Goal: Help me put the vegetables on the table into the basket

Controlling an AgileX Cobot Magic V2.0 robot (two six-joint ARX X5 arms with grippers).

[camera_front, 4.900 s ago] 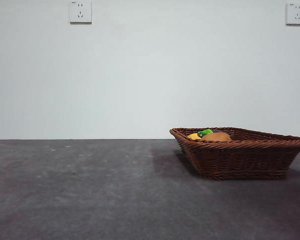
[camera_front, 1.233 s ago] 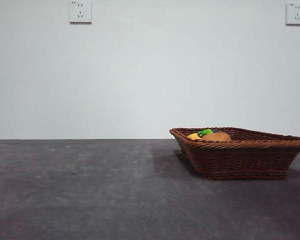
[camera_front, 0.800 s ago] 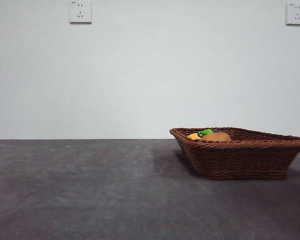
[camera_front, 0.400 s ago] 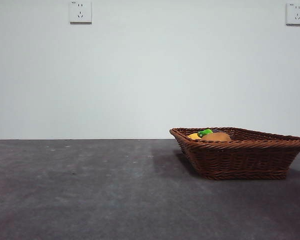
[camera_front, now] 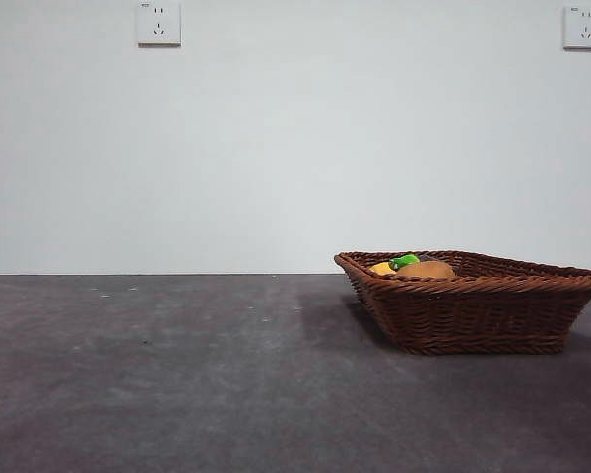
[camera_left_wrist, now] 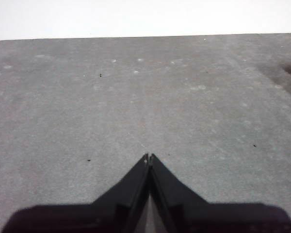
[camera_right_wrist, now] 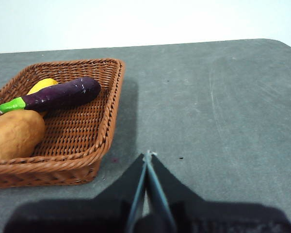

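Nearest the front camera lay the bare dark grey table [camera_front: 177, 374], matte and faintly speckled, running back to a white wall [camera_front: 276, 148]. Neither arm showed in that view.

Farther back and to the right of the front view stood the basket [camera_front: 473, 315], a shallow reddish-brown wicker one with flared sides and a braided rim, resting flat on the table. Over its near rim only the tops of its contents showed: the brown potato [camera_front: 426, 269], a sliver of yellow corn [camera_front: 381, 267] beside it, and the bright green stem end of the eggplant [camera_front: 404, 261].

The right wrist view gave the fuller look. The right gripper [camera_right_wrist: 147, 154] hung above the table just beside the basket [camera_right_wrist: 109, 121], its two black jaws pressed together to a point and holding nothing. All three vegetables lay inside the basket. The potato [camera_right_wrist: 14, 133] sat against the basket's wall. The eggplant [camera_right_wrist: 58, 94], glossy dark purple, lay across the middle, its green stem close above the potato; whether they touched could not be told. The corn [camera_right_wrist: 41, 85] lay behind the eggplant, mostly hidden by it.

The left gripper [camera_left_wrist: 148, 158] hung over an open stretch of table [camera_left_wrist: 136, 97], its jaws likewise closed tip to tip and empty.

On the wall, high up, sat two white sockets, one to the left [camera_front: 159, 23] and one at the right edge [camera_front: 583, 27].
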